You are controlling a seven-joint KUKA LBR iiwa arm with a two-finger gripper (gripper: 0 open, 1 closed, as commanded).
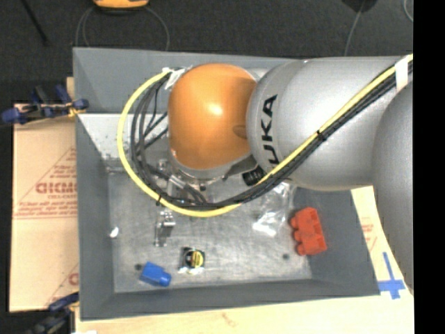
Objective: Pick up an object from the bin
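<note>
grey metal bin [94, 207] with a few loose things on its floor. the pincer [165, 232] hangs low over a bare patch in the bin's left half, under the arm's orange cover [208, 113]; whether it is spread or pressed together cannot be told. nearest to it, toward the near wall, lies a small black-and-yellow thing [192, 258]. a blue cap [154, 275] lies by the front left corner. a red block [309, 231] sits well apart on the right, beside crumpled clear plastic [270, 218].

Matt grey metal bin [97, 214]
</note>
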